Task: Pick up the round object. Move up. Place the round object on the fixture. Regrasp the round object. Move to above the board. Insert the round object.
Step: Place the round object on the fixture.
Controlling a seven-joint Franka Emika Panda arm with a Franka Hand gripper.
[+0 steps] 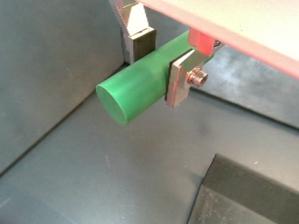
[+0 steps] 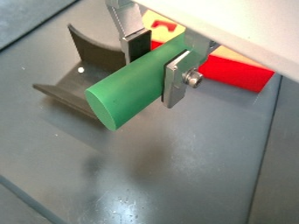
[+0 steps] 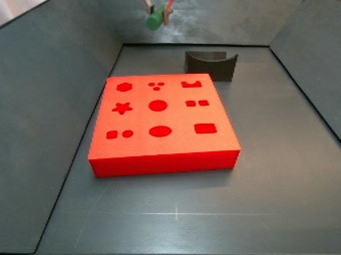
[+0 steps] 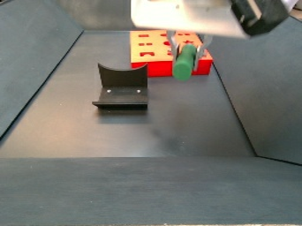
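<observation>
The round object (image 1: 140, 86) is a smooth green peg, and my gripper (image 1: 156, 63) is shut on it across its length, one silver finger on each side, in both wrist views (image 2: 131, 87). It hangs in the air clear of the floor. A side view shows the peg (image 4: 185, 60) on its side below the gripper body (image 4: 200, 16), beside the fixture (image 4: 119, 86). The fixture (image 2: 82, 70), a dark bracket with a curved notch, stands just behind the peg in a wrist view. The red board (image 3: 158, 118) with shaped holes lies flat on the floor; another side view catches the peg (image 3: 156, 17) high at the back.
Grey walls enclose the floor on all sides (image 3: 67, 60). A dark corner of the fixture (image 1: 251, 188) shows low in a wrist view. The red board's edge (image 2: 239, 74) lies behind the gripper.
</observation>
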